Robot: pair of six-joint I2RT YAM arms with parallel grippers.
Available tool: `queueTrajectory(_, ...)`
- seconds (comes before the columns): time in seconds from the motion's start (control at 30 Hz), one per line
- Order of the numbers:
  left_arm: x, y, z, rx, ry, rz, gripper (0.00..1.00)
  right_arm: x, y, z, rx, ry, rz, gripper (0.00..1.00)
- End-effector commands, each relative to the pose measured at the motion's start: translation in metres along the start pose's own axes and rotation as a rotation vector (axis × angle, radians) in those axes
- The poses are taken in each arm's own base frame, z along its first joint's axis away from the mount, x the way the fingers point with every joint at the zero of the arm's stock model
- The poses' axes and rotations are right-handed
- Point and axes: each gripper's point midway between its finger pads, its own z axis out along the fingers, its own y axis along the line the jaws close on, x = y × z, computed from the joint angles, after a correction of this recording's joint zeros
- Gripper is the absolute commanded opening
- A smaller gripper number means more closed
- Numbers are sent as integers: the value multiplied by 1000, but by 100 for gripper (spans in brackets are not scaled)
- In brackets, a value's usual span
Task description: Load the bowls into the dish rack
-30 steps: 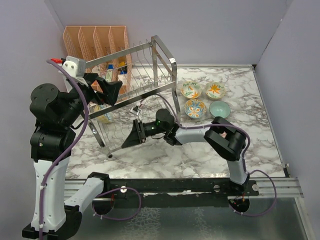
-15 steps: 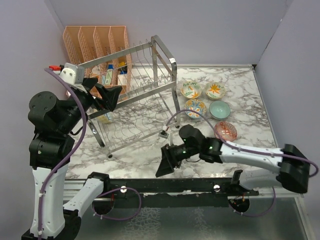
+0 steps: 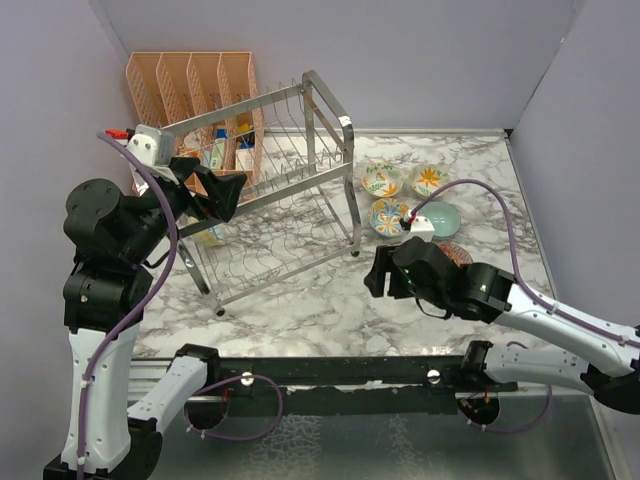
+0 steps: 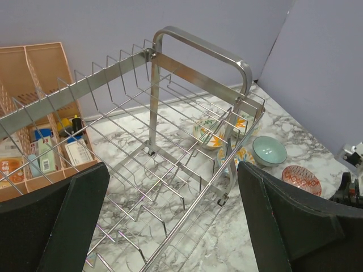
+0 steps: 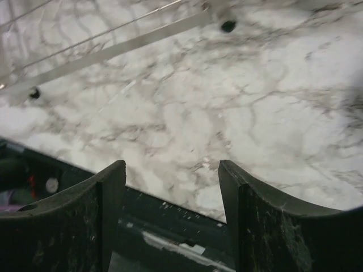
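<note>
1. Dish rack [image 3: 240, 107]: the big two-tier chrome wire one. It stands on the marble table [image 3: 300, 320] toward the back left, with its tall end frame at the right-hand end.
2. Peach-orange organizer [image 3: 190, 75] sits right behind the rack, in the back-left corner against the wall. A few small cartons [image 4: 44, 154] are in its compartments, too small to read.
3. Left gripper [image 3: 230, 195] hangs over the rack's left end, up by the top-tier rail. In the left wrist view the jaws are spread wide and grasp nothing, with rack wires showing in the gap. I can't tell whether a finger touches the rail.
4. Right gripper [image 3: 378, 275] is well above the table, in front of the rack's right end and just beside the bowl cluster. Its jaws are released and wide apart, with only marble under them. The right wrist view also catches a black rack foot [image 5: 228, 25] at the top.
5. Bowls [image 4: 269, 150]: all five sit rim-up on the table, clustered just right of the rack's end frame.
   - At the back, the green-leaf bowl [image 3: 381, 180] and the orange-flower bowl [image 3: 430, 180] sit side by side.
   - In front of those are the blue-yellow bowl [image 3: 390, 215] and the plain teal bowl [image 3: 445, 215].
   - The red-orange bowl [image 4: 301, 179] is nearest the front, partly hidden behind the right arm [image 3: 540, 315] in the top view.
</note>
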Motion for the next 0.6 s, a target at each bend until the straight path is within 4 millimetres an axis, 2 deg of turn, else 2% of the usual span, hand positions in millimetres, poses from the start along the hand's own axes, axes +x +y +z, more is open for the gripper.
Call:
queueTrajectory(0.0, 3, -4, 2, 24, 7, -7, 99, -41, -45, 8, 256, -132, -41, 67)
queueTrajectory(0.1, 3, -5, 2, 30, 6, -7, 99, -61, -54, 24, 218, -133, -19, 67)
queueTrajectory(0.13, 3, -5, 1, 30, 6, -7, 99, -71, -62, 30, 213, -150, 1, 67)
queueTrajectory(0.3, 7, -5, 2, 34, 12, -11, 99, -104, -72, 55, 203, -193, 10, 67)
queueTrajectory(0.4, 6, -6, 3, 39, 12, -15, 99, -120, -73, 77, 189, -185, 7, 67)
queueTrajectory(0.57, 8, -6, 5, 44, 19, -22, 99, -143, -88, 118, 132, -156, 75, 69)
